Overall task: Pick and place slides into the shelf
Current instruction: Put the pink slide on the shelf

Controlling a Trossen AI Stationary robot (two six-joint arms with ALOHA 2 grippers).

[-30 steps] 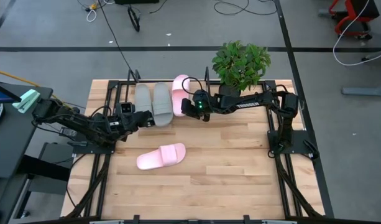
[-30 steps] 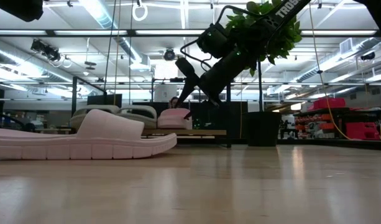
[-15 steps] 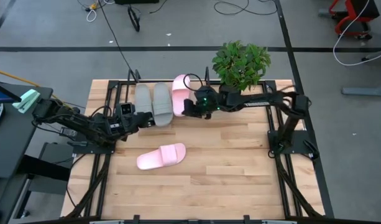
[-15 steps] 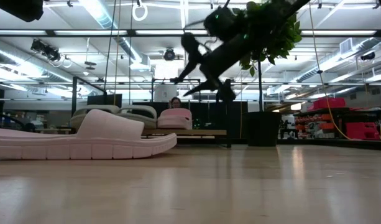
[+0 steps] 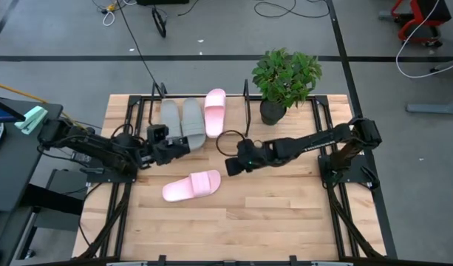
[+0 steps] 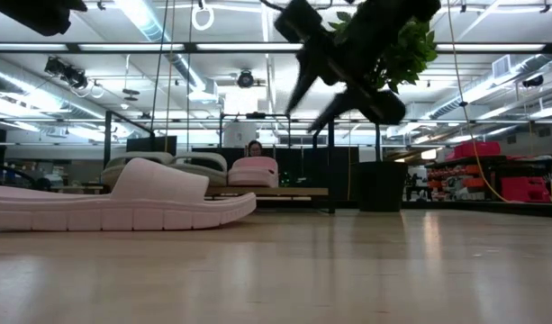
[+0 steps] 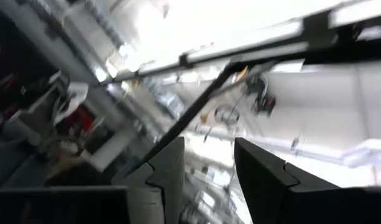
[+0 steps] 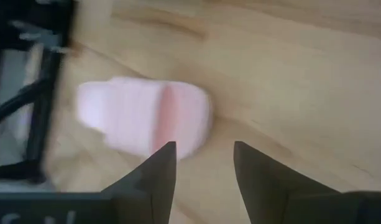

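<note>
R gripper [image 5: 230, 165] empty, fingers apart, above table near loose pink slide [image 5: 191, 185]. L gripper [image 5: 183, 147] fingers apart, by shelf [image 5: 246, 100].

the right gripper [image 5: 231, 165] has left the shelf [image 5: 244, 111] toward the loose pink slide [image 5: 191, 185].

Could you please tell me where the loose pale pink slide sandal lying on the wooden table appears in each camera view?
High view: the pale pink slide sandal lies on the table, nearer than the black-framed shelf, below the open right gripper.
Low view: large at left, side-on.
Left wrist view: not in it.
Right wrist view: centre-left, beyond the fingers.
Shared landmark: the shelf.
</note>
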